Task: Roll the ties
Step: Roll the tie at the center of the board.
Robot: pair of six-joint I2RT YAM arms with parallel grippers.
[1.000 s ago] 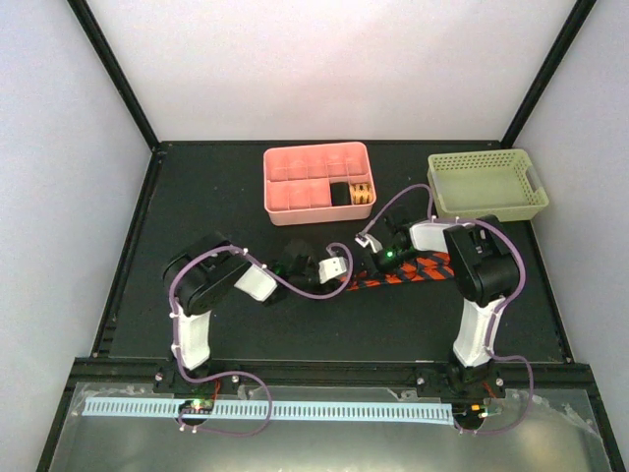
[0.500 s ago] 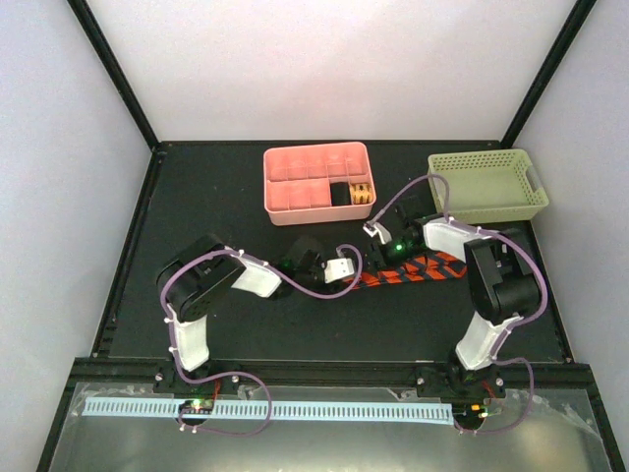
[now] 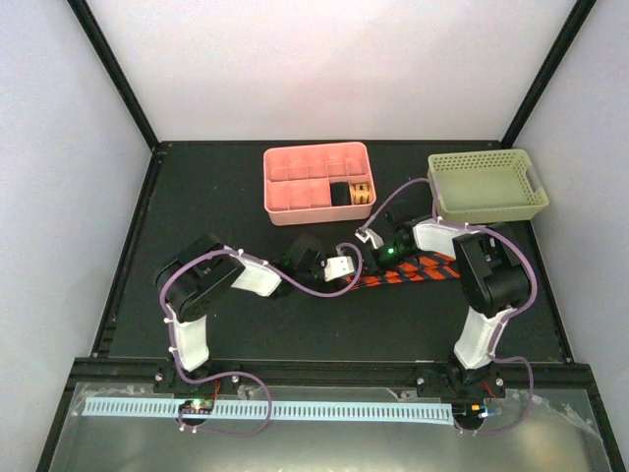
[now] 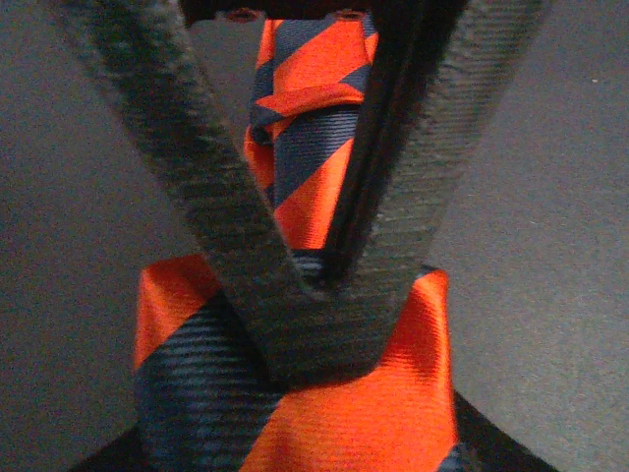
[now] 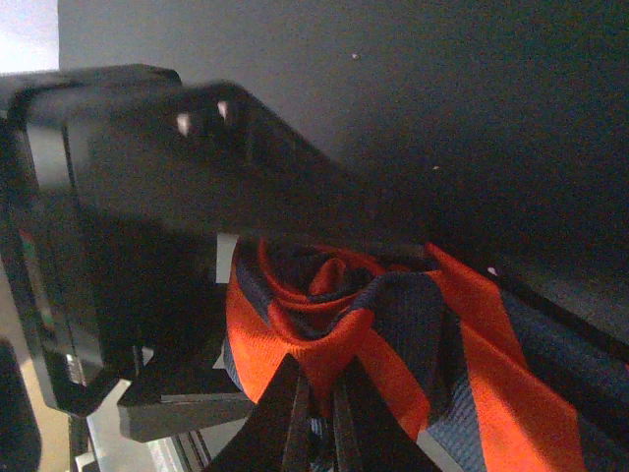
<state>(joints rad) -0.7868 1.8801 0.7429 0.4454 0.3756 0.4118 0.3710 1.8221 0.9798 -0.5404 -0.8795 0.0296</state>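
Observation:
The tie (image 3: pixel 413 273), orange-red with dark navy stripes, lies on the black table between the two arms, its left end partly rolled. My left gripper (image 3: pixel 346 271) is at that left end. In the left wrist view its jaws (image 4: pixel 314 324) are closed on the tie (image 4: pixel 305 167), with striped cloth bunched between the fingers and spread below them. My right gripper (image 3: pixel 377 248) is right beside it. In the right wrist view its fingertips (image 5: pixel 319 423) pinch a fold at the edge of the coiled tie (image 5: pixel 334 285).
A pink compartment tray (image 3: pixel 285 157) stands at the back centre, with rolled ties (image 3: pixel 361 194) in its front right compartments. A pale green basket (image 3: pixel 486 211) stands at the back right. The left gripper's dark body (image 5: pixel 147 197) fills the left of the right wrist view.
The right arm's elbow swung out to the right and has come partly back. Both grippers stay closed on the tie's left end, and have shifted only slightly.

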